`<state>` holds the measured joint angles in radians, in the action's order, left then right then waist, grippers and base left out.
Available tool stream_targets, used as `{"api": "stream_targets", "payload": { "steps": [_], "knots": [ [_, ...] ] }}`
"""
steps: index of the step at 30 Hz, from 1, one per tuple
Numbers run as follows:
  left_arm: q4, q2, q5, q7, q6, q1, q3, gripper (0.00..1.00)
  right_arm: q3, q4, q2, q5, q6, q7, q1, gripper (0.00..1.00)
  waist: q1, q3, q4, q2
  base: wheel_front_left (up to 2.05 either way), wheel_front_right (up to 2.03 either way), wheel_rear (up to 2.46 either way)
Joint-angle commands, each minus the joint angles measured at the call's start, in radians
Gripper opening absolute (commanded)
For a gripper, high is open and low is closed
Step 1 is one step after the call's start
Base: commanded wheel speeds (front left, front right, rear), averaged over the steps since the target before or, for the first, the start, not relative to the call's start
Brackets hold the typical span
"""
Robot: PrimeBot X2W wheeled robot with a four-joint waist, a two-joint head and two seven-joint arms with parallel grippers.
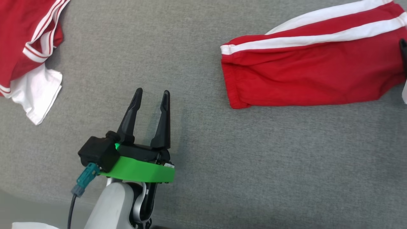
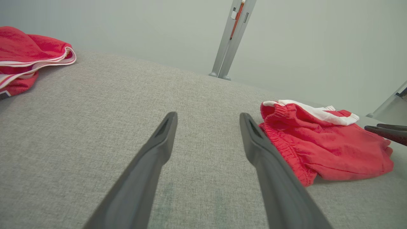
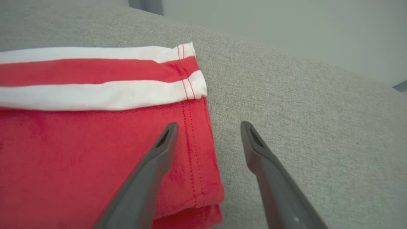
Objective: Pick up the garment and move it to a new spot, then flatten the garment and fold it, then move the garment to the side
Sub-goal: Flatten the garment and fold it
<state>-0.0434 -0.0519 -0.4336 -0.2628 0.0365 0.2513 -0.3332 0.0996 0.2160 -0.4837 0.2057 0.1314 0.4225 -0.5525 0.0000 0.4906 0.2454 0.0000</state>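
The red garment (image 1: 311, 76) with two white side stripes lies flat and folded on the grey surface at the right of the head view. My right gripper (image 3: 209, 126) is open at the garment's (image 3: 95, 143) hemmed edge, one finger over the red cloth and the other over bare grey fabric. One of its dark fingertips (image 1: 403, 52) shows at the right edge of the head view. My left gripper (image 1: 152, 95) is open and holds nothing, hovering over the surface well to the left of the garment (image 2: 324, 146).
A second red and white garment (image 1: 28, 51) lies crumpled at the far left corner, also seen as a bundle (image 2: 28, 54) in the left wrist view. The grey fabric surface (image 1: 203, 143) spreads wide between the two. Metal posts (image 2: 230, 38) stand beyond the far edge.
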Motion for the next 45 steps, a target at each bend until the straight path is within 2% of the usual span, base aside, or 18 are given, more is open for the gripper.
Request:
{"api": "stream_targets", "payload": {
  "steps": [1,10,11,12,14,20,26,33,38,42,45],
  "knots": [
    [0.008,0.001,0.001,-0.002,0.008,-0.011,0.007,1.0,0.006,0.016,-0.001,-0.014,-0.001,0.006,-0.016,1.0,0.0,0.03,0.038,0.0,0.0,0.0,0.0],
    [0.025,0.001,-0.014,-0.002,0.005,-0.037,0.045,1.0,0.031,0.15,0.045,0.004,-0.001,0.035,-0.046,1.0,0.0,0.02,0.059,0.0,0.0,0.0,0.0],
    [0.024,0.001,-0.012,-0.002,0.01,-0.041,0.042,1.0,0.046,0.169,0.059,0.014,-0.001,0.042,-0.048,0.69,0.0,0.018,0.057,0.0,0.0,0.0,0.0],
    [0.021,0.001,-0.01,-0.002,0.014,-0.044,0.039,1.0,0.061,0.184,0.071,0.024,-0.001,0.045,-0.05,0.0,0.0,0.015,0.055,0.0,0.0,0.0,0.0],
    [0.013,0.001,-0.02,-0.002,0.017,-0.056,0.033,1.0,0.077,0.219,0.089,0.043,-0.001,0.057,-0.042,0.0,0.0,0.002,0.049,0.0,0.0,0.0,0.0],
    [0.0,0.0,-0.009,-0.002,0.023,-0.097,0.03,1.0,0.176,0.248,0.121,0.109,-0.002,-0.011,-0.029,0.0,0.0,-0.063,0.007,0.0,0.0,0.0,0.0],
    [-0.023,0.0,0.02,-0.002,0.027,-0.174,0.055,1.0,0.277,0.256,0.078,0.153,-0.002,-0.068,0.05,0.0,0.0,-0.169,-0.049,0.0,0.0,0.0,0.0],
    [-0.034,0.0,0.019,-0.002,0.026,-0.23,0.067,1.0,0.372,0.201,0.01,0.187,-0.001,-0.091,0.143,0.0,0.0,-0.235,-0.068,0.0,0.0,0.0,0.0],
    [-0.036,0.0,0.003,-0.002,0.017,-0.248,0.057,1.0,0.284,0.091,0.046,0.209,-0.001,-0.063,0.164,0.0,0.0,-0.254,-0.081,0.0,0.0,0.0,0.0],
    [-0.04,0.0,-0.01,-0.002,0.012,-0.25,0.046,1.0,0.125,0.024,0.095,0.217,-0.001,-0.028,0.133,0.0,0.0,-0.258,-0.094,0.0,0.0,0.0,0.0],
    [-0.049,0.0,-0.012,-0.002,0.012,-0.239,0.033,1.0,0.006,0.035,0.161,0.202,-0.001,-0.02,0.084,0.0,0.0,-0.258,-0.098,0.0,0.0,0.0,0.0]
  ]
}}
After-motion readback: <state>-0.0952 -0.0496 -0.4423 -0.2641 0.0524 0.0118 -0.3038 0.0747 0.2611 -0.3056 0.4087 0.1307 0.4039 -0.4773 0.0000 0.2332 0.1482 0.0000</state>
